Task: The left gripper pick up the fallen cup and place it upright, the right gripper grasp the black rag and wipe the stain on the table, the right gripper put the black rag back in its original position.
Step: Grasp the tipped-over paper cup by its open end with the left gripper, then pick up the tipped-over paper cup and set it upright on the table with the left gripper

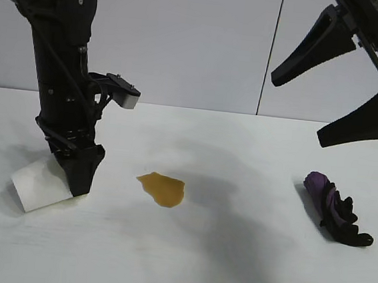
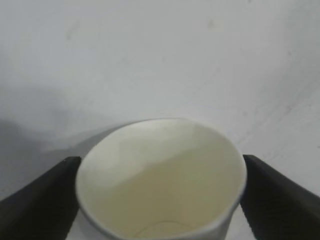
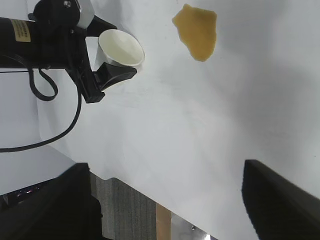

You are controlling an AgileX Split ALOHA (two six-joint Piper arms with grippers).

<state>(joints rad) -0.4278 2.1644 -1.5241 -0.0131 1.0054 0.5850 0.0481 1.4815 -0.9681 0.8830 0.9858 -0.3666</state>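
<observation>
White table [image 1: 230, 266] | left claw [image 1: 78, 183] open astride cup [image 1: 37, 186] | right claw [image 1: 337, 95] open | exterior alone shows rag [image 1: 336, 209]

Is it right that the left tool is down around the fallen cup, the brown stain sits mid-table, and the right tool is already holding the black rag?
Not quite. The right tool hangs open and empty above the black rag, which lies on the table, as the exterior view shows.

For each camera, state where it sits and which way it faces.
Exterior: level, facing both arms; left tool at the fallen cup, right tool raised above the black rag.
Left wrist: looks down its fingers into the cup.
Right wrist: angled over the table.
Exterior and right wrist share the stain.
</observation>
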